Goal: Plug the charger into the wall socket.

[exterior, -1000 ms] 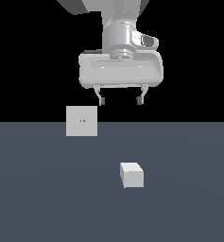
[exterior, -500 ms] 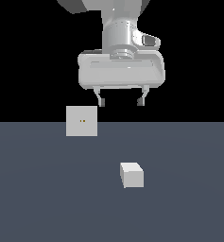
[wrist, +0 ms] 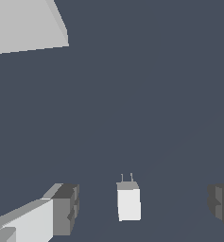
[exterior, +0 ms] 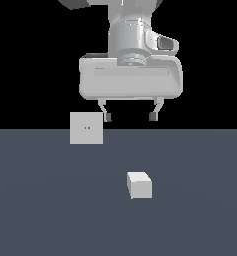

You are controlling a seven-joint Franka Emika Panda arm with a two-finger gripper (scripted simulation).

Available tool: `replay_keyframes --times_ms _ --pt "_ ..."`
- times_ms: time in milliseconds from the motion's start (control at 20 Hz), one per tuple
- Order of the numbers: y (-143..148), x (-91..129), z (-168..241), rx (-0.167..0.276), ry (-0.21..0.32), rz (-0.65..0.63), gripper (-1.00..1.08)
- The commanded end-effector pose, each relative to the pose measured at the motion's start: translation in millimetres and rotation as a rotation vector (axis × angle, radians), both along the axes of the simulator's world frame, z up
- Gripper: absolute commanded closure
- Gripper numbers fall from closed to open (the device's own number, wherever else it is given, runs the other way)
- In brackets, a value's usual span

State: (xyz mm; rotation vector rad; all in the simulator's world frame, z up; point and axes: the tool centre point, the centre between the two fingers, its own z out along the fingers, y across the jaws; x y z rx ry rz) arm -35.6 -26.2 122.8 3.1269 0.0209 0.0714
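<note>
The charger (exterior: 139,184), a small plain off-white block, lies on the dark grey floor near the middle of the exterior view. In the wrist view the charger (wrist: 128,202) shows two thin prongs at one end and sits between the two finger pads. The wall socket (exterior: 86,128) is an upright light-grey square panel with two tiny orange-brown dots, toward the exterior view's left. Only a corner of the socket (wrist: 23,23) shows in the wrist view. My gripper (exterior: 130,117) hangs open well above the charger, holding nothing.
The dark grey floor (exterior: 200,210) stretches around both objects. Nothing else stands on it. The background behind the arm is black.
The gripper has come down a little toward the floor. The charger and the socket have not moved.
</note>
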Motion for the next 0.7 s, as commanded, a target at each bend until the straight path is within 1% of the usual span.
replay_keyframes --times_ms 0,350,650 --pt "-1 -11 -9 0.002 -0.017 0.006 -0.92" --pt "-4 -39 -34 0.009 -0.065 0.023 -0.92" --pt "-5 -54 -49 0.013 -0.093 0.034 -0.92"
